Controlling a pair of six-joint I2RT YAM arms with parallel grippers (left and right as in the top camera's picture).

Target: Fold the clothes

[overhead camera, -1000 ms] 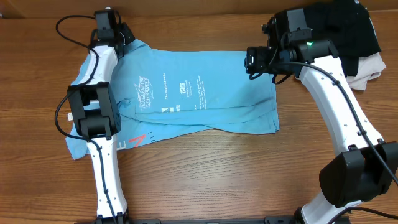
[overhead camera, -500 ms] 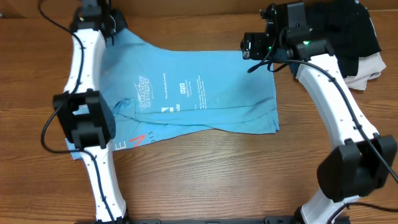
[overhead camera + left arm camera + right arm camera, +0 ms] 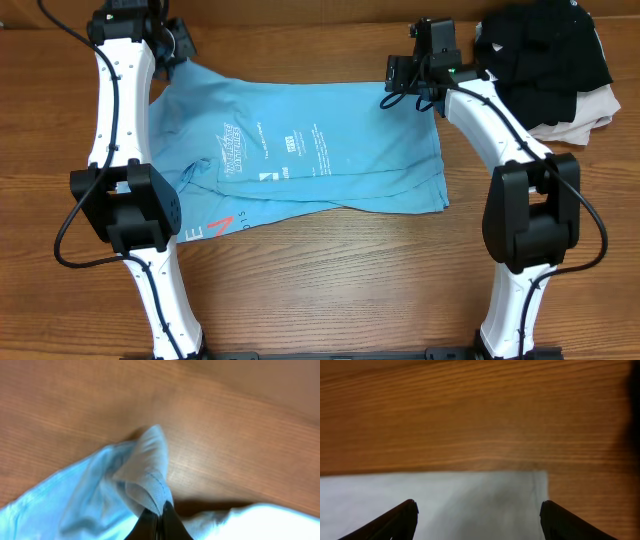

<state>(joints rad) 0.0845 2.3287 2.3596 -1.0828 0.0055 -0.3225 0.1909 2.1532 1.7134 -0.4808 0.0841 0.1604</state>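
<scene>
risk: right fingers (image 3: 395, 520) hover right at the shirt (image 3: 320, 150) edge, upper right of frame; closing there may miss the corner and skew the fold. left pinch is only a thin hem, could slip. left fingers (image 3: 172, 525) clamped on shirt corner, upper left; right wide, empty. shirt flat mid desk (image 3: 330, 270)

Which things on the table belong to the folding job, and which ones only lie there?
Job: light blue T-shirt; left fingers, shut on its cloth; right fingers, open above another corner.
Lying about: black garments; beige cloth.
</scene>
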